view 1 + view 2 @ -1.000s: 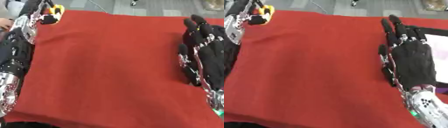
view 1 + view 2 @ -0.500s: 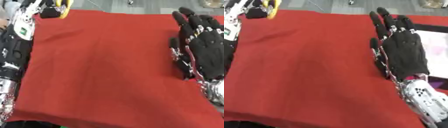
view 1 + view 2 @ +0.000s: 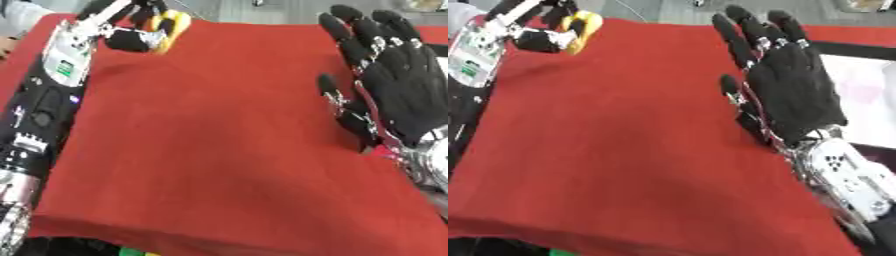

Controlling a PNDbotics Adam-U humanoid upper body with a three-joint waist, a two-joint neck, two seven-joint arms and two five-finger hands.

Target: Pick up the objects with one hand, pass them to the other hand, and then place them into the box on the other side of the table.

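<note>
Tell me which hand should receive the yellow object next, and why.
The right. The left hand at the far left corner of the red cloth already has its fingers curled round the yellow object, while the black right hand is open, fingers straight, holding nothing, so it seems better placed to take the pass.

The left hand holds an object at the cloth's far-left corner, the right hand opposite.

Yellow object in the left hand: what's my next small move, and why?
Probably carry the yellow object toward mid-table. The left hand has it pinched at the far left edge of the red cloth, while the black-gloved right hand waits open, apart.
</note>
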